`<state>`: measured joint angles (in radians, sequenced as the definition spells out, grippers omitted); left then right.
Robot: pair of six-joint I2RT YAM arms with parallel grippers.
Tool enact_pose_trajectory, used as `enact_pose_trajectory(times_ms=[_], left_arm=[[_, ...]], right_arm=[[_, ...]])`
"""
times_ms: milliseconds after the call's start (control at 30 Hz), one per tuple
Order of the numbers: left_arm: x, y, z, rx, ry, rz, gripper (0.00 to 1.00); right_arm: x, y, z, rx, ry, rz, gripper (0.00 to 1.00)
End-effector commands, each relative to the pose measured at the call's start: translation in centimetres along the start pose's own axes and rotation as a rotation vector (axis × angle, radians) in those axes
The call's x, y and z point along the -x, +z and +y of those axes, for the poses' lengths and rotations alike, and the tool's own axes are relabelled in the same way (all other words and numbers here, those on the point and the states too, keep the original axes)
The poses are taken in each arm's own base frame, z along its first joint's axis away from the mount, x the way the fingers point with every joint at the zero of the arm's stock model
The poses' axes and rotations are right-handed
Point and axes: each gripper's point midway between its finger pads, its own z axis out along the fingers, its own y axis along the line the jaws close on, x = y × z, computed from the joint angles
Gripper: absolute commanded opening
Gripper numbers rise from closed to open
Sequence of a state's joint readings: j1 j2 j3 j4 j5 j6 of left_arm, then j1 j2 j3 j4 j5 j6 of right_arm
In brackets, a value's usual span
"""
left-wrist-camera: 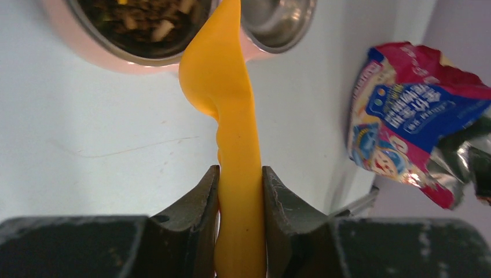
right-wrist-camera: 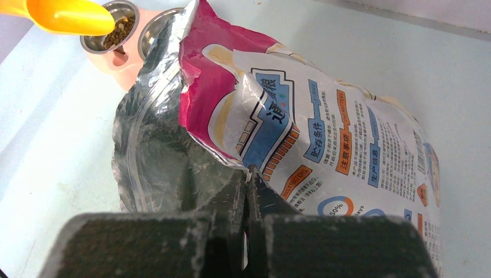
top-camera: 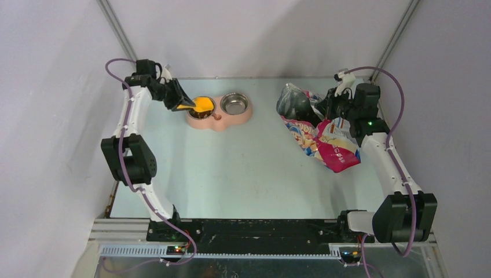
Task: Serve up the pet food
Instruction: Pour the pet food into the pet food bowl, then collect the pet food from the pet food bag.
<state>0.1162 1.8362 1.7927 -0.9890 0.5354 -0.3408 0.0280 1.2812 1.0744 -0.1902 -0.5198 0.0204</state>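
Note:
Dark-brown pet food [left-wrist-camera: 139, 20] lies in the left steel bowl of the pink feeder [top-camera: 220, 123]; it also shows in the right wrist view as pet food [right-wrist-camera: 118, 29]. My left gripper [left-wrist-camera: 240, 171] is shut on the handle of the yellow scoop [left-wrist-camera: 223, 81], whose head hangs tipped over that bowl. In the top view this gripper [top-camera: 176, 98] is just left of the feeder. The glossy printed bag [top-camera: 324, 136] lies at the right, its mouth gaping toward the feeder. My right gripper [right-wrist-camera: 250, 171] is shut on the rim of the bag [right-wrist-camera: 324, 127], holding the foil mouth open.
The feeder's right steel bowl [top-camera: 235, 104] holds nothing. Grey walls close the table in at the back and both sides. Bare pale table top [top-camera: 243, 174] stretches between the feeder, the bag and the arm bases.

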Motion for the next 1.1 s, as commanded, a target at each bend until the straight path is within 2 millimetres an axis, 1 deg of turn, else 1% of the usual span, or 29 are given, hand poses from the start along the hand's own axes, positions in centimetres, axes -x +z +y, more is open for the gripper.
enact_pose_trajectory(times_ms=[0,33,67,100,133,167,200,233,267,300,333,367,400,433,467,500,533,633,667,700,800,833,867,900,933,967,1000,1033,1067], left_arm=[[-0.5,-1.9,-5.6,-0.297,0.062,-0.028,0.00],[-0.2,-2.0,-6.0,-0.329,0.080,-0.049,0.00],[-0.5,-2.2,-6.7,-0.378,0.072,-0.039,0.00],[-0.5,-2.1,-6.9,-0.412,0.086,-0.056,0.00],[-1.5,-2.2,-7.4,-0.462,0.058,-0.024,0.00],[-1.0,-2.3,-8.0,-0.504,0.085,-0.051,0.00],[-1.9,-2.5,-8.2,-0.546,0.051,-0.023,0.00],[-1.3,-2.7,-8.9,-0.589,0.088,-0.059,0.00],[-2.1,-2.9,-9.2,-0.628,0.055,-0.035,0.00],[-1.5,-3.2,-9.7,-0.662,0.094,-0.070,0.00],[-2.2,-3.5,-10.1,-0.691,0.070,-0.050,0.00],[-2.0,-3.9,-10.8,-0.722,0.087,-0.067,0.00],[-2.5,-4.3,-11.3,-0.747,0.102,-0.056,0.00],[-2.5,-4.7,-11.8,-0.767,0.120,-0.064,0.00],[-3.1,-5.1,-12.3,-0.786,0.136,-0.054,0.00],[-3.0,-5.6,-12.9,-0.805,0.168,-0.071,0.00],[-3.4,-6.1,-13.6,-0.820,0.192,-0.068,0.00],[-4.3,-6.7,-15.1,-0.845,0.227,-0.049,0.00],[-4.6,-7.0,-15.9,-0.855,0.248,-0.044,0.00],[-5.0,-6.8,-15.9,-0.839,0.234,-0.027,0.00],[-6.8,-6.7,-17.7,-0.820,0.254,0.034,0.00],[-7.0,-6.5,-17.9,-0.812,0.282,0.032,0.00],[-7.9,-6.6,-18.9,-0.813,0.291,0.060,0.00],[-8.1,-6.2,-19.1,-0.804,0.309,0.064,0.00],[-9.0,-6.4,-20.0,-0.802,0.319,0.095,0.00],[-9.3,-5.6,-20.1,-0.784,0.338,0.101,0.00],[-10.3,-5.7,-21.0,-0.777,0.367,0.131,0.00],[-11.0,-4.9,-21.4,-0.759,0.376,0.155,0.00],[-11.4,-5.0,-21.9,-0.742,0.379,0.173,0.00]], right_arm=[[-0.2,-0.5,-1.1,-0.047,0.004,-0.014,0.00],[-0.2,-0.5,-1.0,-0.043,0.005,-0.014,0.00],[-0.2,-0.5,-1.0,-0.041,0.006,-0.014,0.00],[-0.2,-0.5,-0.9,-0.037,0.005,-0.014,0.00],[-0.2,-0.4,-0.9,-0.034,0.004,-0.012,0.00],[-0.2,-0.4,-0.8,-0.028,0.003,-0.012,0.00],[-0.4,-0.3,-0.8,-0.026,0.004,-0.008,0.00],[-0.4,-0.3,-0.7,-0.019,0.004,-0.007,0.00],[-0.4,-0.2,-0.7,-0.017,0.004,-0.005,0.00],[-0.5,-0.2,-0.6,-0.012,0.003,-0.004,0.00],[-0.6,-0.1,-0.7,-0.010,0.004,-0.001,0.00],[-0.6,-0.1,-0.7,-0.008,0.004,0.000,0.00],[-0.7,0.0,-0.7,-0.008,0.005,0.001,0.00],[-0.7,0.0,-0.7,-0.010,0.006,0.002,0.00],[-0.7,0.0,-0.8,-0.011,0.006,0.003,0.00],[-0.7,0.0,-0.8,-0.014,0.006,0.003,0.00],[-0.7,0.0,-0.8,-0.016,0.006,0.001,0.00],[-0.7,0.0,-0.9,-0.021,0.007,0.001,0.00],[-0.7,0.0,-1.0,-0.022,0.009,0.002,0.00],[-0.7,0.0,-1.0,-0.023,0.010,0.003,0.00],[-0.7,0.0,-1.0,-0.025,0.012,0.001,0.00],[-0.8,0.1,-1.0,-0.025,0.015,0.003,0.00],[-0.7,0.1,-1.0,-0.025,0.016,0.003,0.00],[-0.7,0.1,-1.0,-0.023,0.017,0.003,0.00],[-0.7,0.1,-1.0,-0.023,0.018,0.003,0.00],[-0.7,0.0,-0.9,-0.022,0.019,0.002,0.00],[-0.6,0.0,-0.9,-0.021,0.018,0.001,0.00],[-0.6,-0.1,-0.8,-0.019,0.016,-0.001,0.00],[-0.5,-0.1,-0.8,-0.017,0.013,-0.003,0.00]])
